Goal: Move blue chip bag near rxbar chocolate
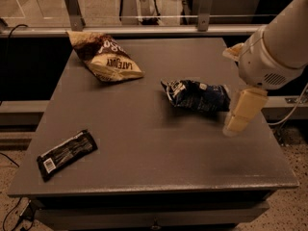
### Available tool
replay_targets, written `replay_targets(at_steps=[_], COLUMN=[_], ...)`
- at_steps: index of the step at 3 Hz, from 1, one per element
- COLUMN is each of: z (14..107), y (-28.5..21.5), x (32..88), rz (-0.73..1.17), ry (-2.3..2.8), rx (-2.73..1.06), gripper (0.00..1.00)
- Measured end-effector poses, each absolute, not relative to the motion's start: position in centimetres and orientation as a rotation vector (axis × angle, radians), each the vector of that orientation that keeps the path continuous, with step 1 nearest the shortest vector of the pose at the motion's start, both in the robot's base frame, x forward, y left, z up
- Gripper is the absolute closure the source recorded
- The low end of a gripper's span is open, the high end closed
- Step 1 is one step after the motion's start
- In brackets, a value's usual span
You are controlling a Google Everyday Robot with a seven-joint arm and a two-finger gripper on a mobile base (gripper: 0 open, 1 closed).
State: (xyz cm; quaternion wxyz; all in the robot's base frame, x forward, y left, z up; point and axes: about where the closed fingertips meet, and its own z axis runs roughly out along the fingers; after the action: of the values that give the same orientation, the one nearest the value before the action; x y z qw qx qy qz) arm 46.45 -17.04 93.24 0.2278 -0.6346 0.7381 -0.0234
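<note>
The blue chip bag [197, 95] lies crumpled on the grey table [159, 153], right of centre. The rxbar chocolate [66, 154], a flat black bar with a white barcode patch, lies near the table's front left corner, far from the bag. My gripper [237, 120] hangs from the white arm [276, 47] at the right, just right of the bag's right end and a little above the table top. It holds nothing that I can see.
A brown-and-cream chip bag [106, 57] lies at the back left of the table. A metal rail with glass [144, 18] runs behind the table. The table's right edge is just right of the gripper.
</note>
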Motion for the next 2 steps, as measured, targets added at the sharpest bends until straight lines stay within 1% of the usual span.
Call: replay_targets(at_steps=[1, 2], z=[90.4, 88.5], y=[-15.3, -14.9], x=[47.7, 49.2], rz=[-0.023, 0.024], ry=[1.99, 1.983], rx=[-1.761, -1.75], gripper=[0.0, 0.18])
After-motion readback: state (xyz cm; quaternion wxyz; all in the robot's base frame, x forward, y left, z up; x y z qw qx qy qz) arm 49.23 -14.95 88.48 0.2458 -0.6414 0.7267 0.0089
